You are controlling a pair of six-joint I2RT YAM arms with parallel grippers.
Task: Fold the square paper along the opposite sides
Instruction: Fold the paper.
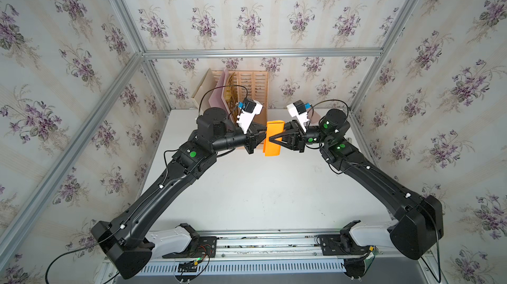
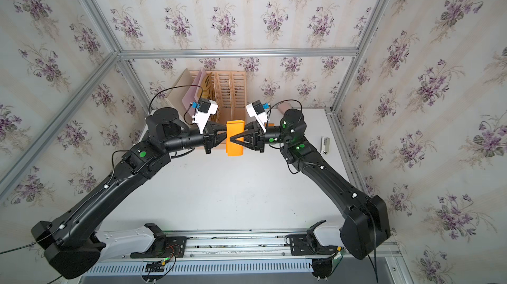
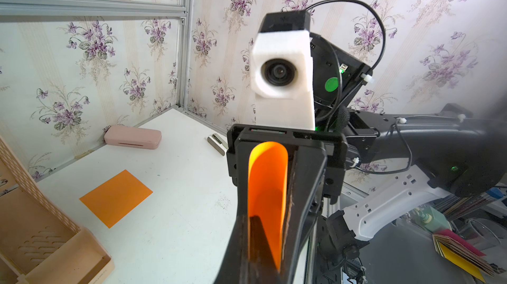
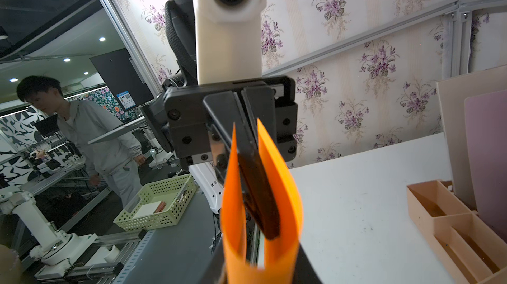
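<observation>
The square paper (image 1: 274,148) is orange and hangs in the air above the back of the white table (image 1: 260,192), bent into a narrow U-shaped loop. My right gripper (image 1: 271,138) comes in from the right and is shut on the loop from outside, one finger on each flap, as the right wrist view shows with the paper (image 4: 285,214). My left gripper (image 1: 265,134) comes in from the left. It is shut on the paper, and one of its fingertips (image 4: 270,230) sits inside the loop between the two flaps. In the left wrist view the paper (image 3: 267,186) fills the gap between the right gripper's fingers.
A second flat orange sheet (image 3: 115,197) lies on the table toward the back right. A beige slotted file organizer (image 1: 247,88) holding boards stands at the back wall. A pink case (image 3: 132,136) and a small stapler (image 2: 325,145) lie near the right wall.
</observation>
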